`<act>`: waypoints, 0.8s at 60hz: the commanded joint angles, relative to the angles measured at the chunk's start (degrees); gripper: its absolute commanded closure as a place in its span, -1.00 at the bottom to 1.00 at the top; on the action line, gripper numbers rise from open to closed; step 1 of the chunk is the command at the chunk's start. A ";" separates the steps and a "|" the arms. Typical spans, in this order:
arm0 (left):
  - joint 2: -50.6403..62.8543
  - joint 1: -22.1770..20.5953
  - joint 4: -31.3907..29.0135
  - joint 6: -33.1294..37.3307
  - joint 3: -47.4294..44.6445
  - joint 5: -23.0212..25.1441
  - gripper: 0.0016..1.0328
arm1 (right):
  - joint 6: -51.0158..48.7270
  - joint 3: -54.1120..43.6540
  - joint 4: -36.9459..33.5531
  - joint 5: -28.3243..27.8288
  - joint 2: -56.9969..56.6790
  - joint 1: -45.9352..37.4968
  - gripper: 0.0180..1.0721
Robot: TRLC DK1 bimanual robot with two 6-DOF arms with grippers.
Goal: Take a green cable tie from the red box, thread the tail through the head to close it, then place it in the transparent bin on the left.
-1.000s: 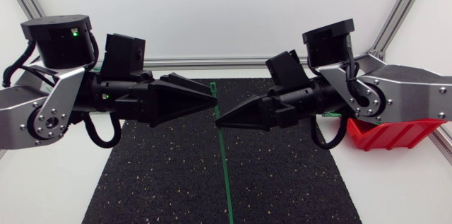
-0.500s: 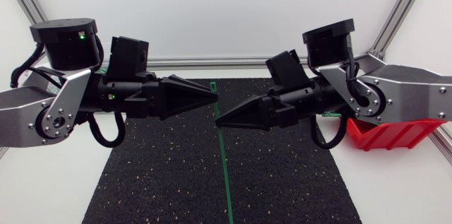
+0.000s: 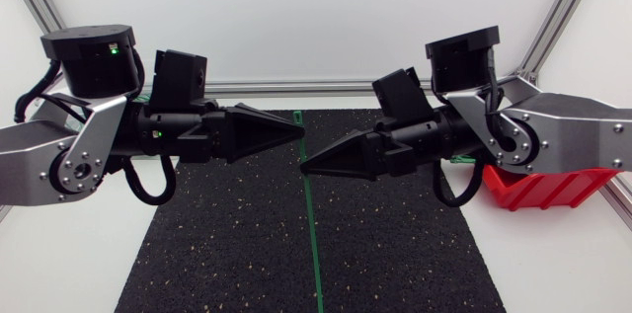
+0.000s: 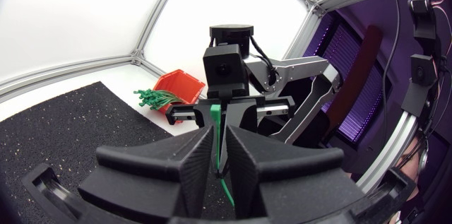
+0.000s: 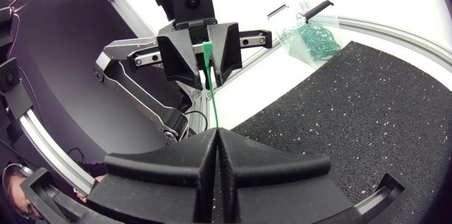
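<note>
Above the black mat (image 3: 227,254) on your bench (image 3: 59,273), your right hand (image 3: 302,166) is pressed together on the green cable tie (image 3: 312,234), and your left hand (image 3: 299,131) pinches the same tie near its head. The tail hangs past the right hand. The red box (image 3: 543,190) sits under your right arm, and the transparent bin (image 5: 332,30) sits off the mat by your left arm.

A robotics lab bench: white table (image 3: 553,264), speckled black mat (image 3: 395,254), aluminium-profile frame (image 3: 296,87) with white panels (image 3: 296,17).
</note>
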 commanded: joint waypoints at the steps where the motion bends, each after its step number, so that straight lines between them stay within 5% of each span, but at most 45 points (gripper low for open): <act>1: -0.08 -0.09 0.90 -1.18 0.20 -0.07 0.76 | 1.83 -1.82 0.77 -0.45 -0.75 -0.40 0.89; 48: -0.78 -0.70 0.90 -1.62 -0.06 -1.22 0.91 | 2.98 -2.44 2.26 -0.45 -1.19 0.04 0.89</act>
